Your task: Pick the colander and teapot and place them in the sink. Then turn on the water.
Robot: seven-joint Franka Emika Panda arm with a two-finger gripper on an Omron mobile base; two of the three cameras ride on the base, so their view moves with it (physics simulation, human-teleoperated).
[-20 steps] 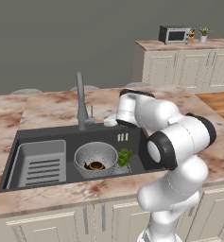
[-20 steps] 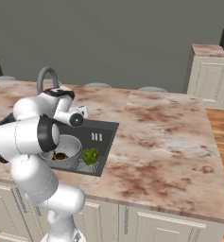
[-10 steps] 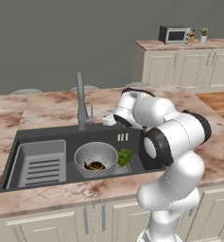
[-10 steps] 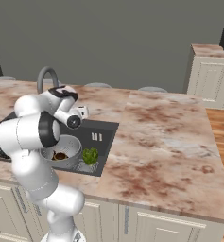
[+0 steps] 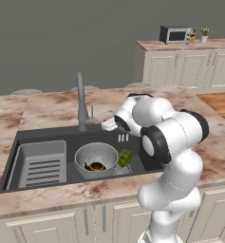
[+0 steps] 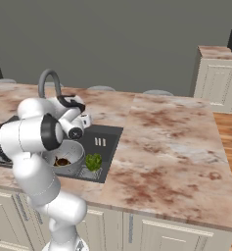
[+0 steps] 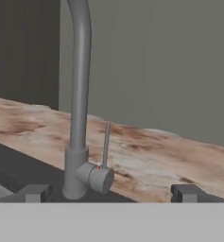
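The dark sink (image 5: 47,135) holds the silver perforated colander (image 5: 96,156), and the small dark-brown teapot (image 5: 96,166) sits inside it. From the right base view the colander (image 6: 64,153) and teapot (image 6: 62,162) lie just below my arm. My gripper (image 5: 107,126) hovers over the sink's back edge, just right of the tall grey tap (image 5: 80,102). In the hand view the gripper (image 7: 111,194) is open, its fingertips (image 7: 35,193) standing either side of the tap (image 7: 78,118) and its thin upright lever (image 7: 105,142), apart from both. The water is out of view.
A grey ribbed tray (image 5: 40,163) fills the sink's left part. A green leafy bunch (image 5: 125,157) lies right of the colander. Pinkish marble counter (image 5: 42,107) surrounds the basin. Cabinets with a microwave (image 5: 175,34) stand far back right.
The arm's upper links have shifted slightly toward the tap. The gripper stays open near the tap base, and the things in the sink have not moved.
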